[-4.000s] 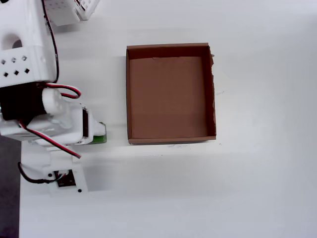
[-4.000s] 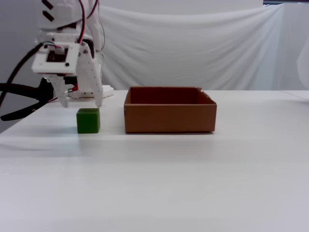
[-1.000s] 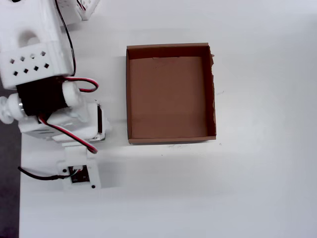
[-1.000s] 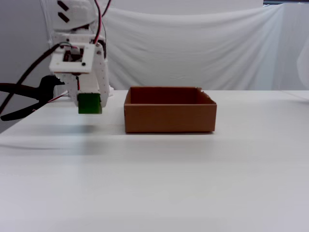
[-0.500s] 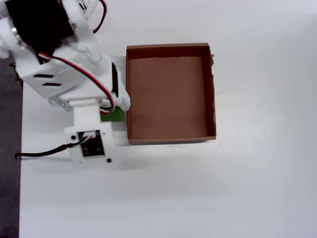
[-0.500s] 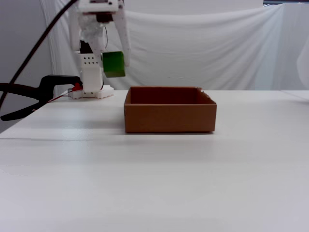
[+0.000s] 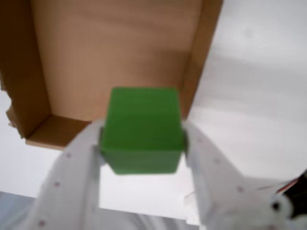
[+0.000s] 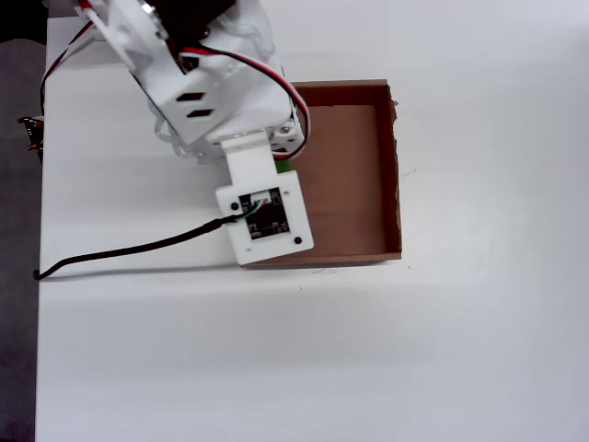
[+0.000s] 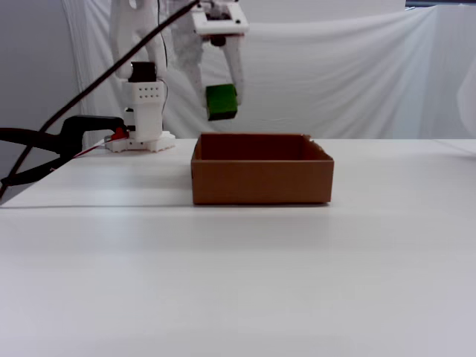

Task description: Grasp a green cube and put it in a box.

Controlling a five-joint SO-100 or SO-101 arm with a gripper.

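- Gripper point(image 7: 142, 143), white fingers pinching green cube point(image 7: 142, 129) from both sides, wrist view.
- Green cube point(image 9: 221, 101) held aloft, clear of table point(image 9: 297, 282), above left end of box point(image 9: 262, 181), fixed view.
- Box point(image 8: 391, 184) brown, open-topped, partly under arm, overhead view.
- White cloth backdrop point(image 9: 357, 74) farthest.

The box point(image 9: 262, 178) sits on the bench point(image 9: 238, 282). In the fixed view the cube point(image 9: 221, 101) hangs between the fingers of the claw point(image 9: 222, 104), above the box's left end, clear of its rim.
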